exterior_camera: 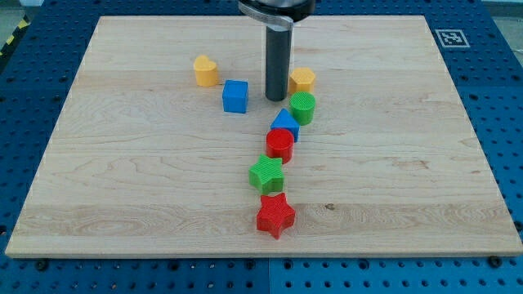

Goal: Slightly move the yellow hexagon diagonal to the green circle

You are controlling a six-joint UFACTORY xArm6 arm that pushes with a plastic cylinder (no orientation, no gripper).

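Note:
The yellow hexagon (pixel 302 79) sits just above the green circle (pixel 302 107), nearly touching it, a little above the board's middle. My tip (pixel 275 98) rests on the board just left of the hexagon and up-left of the green circle, with a small gap to both. The rod rises out of the view's top.
A blue cube (pixel 235 95) is left of my tip and a yellow heart (pixel 205 71) is further up-left. Below the green circle run a blue triangle (pixel 285 123), a red circle (pixel 279 144), a green star (pixel 266 173) and a red star (pixel 275 215). The wooden board (pixel 98 180) lies on a blue table.

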